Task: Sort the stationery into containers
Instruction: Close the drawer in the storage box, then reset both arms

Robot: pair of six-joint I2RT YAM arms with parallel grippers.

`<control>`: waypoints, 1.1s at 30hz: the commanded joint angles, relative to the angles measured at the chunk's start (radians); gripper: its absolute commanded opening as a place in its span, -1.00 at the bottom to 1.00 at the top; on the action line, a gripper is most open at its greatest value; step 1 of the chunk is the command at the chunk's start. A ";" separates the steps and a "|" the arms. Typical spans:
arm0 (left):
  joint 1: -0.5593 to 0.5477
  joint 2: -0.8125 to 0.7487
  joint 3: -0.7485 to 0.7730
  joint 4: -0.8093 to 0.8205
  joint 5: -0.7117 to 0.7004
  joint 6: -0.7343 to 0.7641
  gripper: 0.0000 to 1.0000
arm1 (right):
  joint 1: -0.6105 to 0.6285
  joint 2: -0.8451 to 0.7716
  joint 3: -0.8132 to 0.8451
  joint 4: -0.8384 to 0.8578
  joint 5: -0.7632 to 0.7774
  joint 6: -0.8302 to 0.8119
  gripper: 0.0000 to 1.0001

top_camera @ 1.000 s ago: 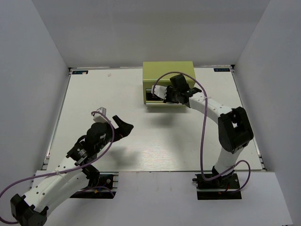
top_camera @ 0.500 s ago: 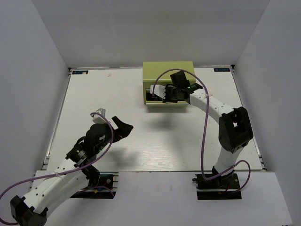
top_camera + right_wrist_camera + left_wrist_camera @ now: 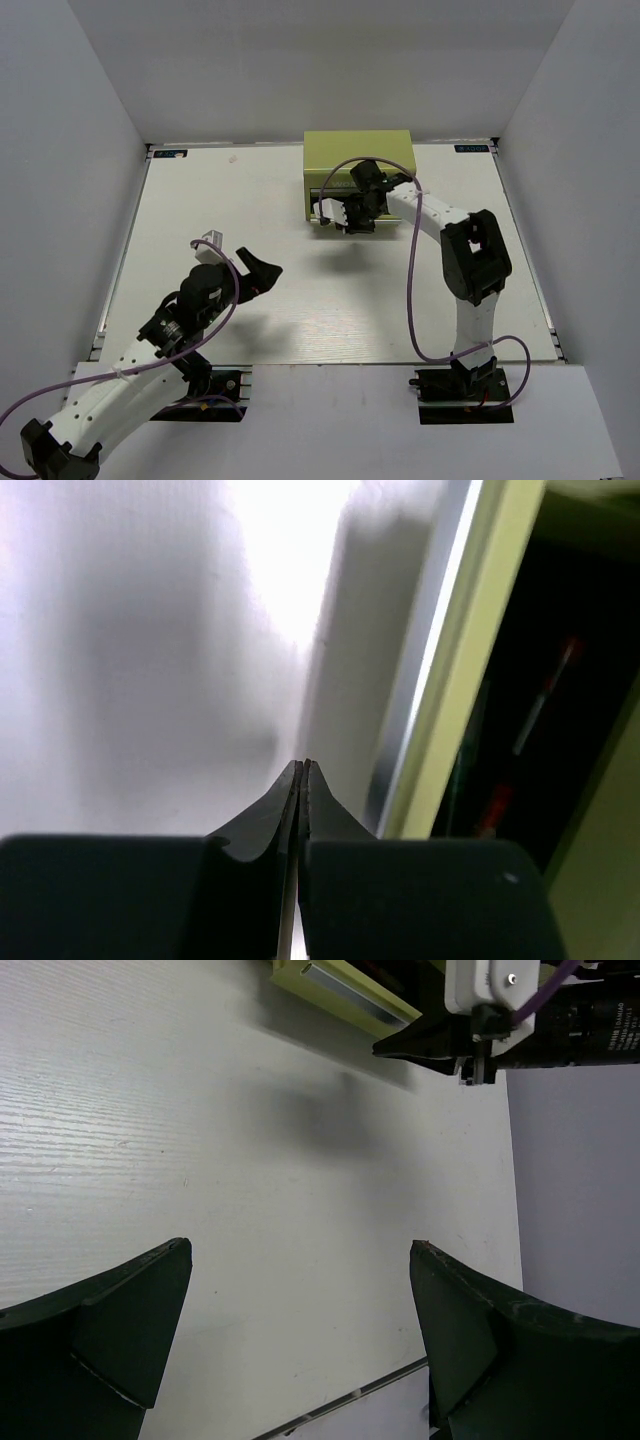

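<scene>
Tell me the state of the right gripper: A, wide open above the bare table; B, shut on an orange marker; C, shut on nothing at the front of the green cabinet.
C: the right gripper has its fingers pressed together with nothing between them, just in front of the green cabinet.

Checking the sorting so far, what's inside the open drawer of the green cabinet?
A red-and-white pen lies inside the drawer. The rest is too dark to make out, and the drawer's front hides part.
</scene>
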 commanded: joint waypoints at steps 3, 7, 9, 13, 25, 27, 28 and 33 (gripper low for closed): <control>0.001 -0.014 0.002 -0.014 -0.009 -0.003 0.99 | 0.011 0.004 -0.021 0.185 0.187 0.110 -1.00; 0.001 -0.005 0.002 -0.014 -0.009 -0.003 0.99 | 0.015 -0.013 -0.084 0.437 0.331 0.199 -0.93; 0.001 0.006 0.002 -0.014 -0.009 -0.003 0.99 | 0.014 -0.015 -0.111 0.524 0.404 0.190 -0.90; 0.001 0.024 0.002 0.004 -0.009 -0.003 0.99 | 0.014 -0.010 -0.137 0.610 0.472 0.185 -0.71; 0.001 0.062 0.011 0.045 0.009 0.026 0.99 | 0.009 -0.134 -0.182 0.528 0.241 0.231 -0.51; 0.001 0.063 0.020 0.045 0.009 0.038 0.99 | 0.009 -0.279 -0.287 0.508 0.107 0.263 -0.40; 0.001 0.063 0.020 0.055 0.020 0.038 0.99 | 0.009 -0.312 -0.314 0.508 0.026 0.289 -0.32; 0.001 0.072 0.020 0.119 0.041 0.061 0.99 | 0.005 -0.497 -0.354 0.482 -0.015 0.630 0.81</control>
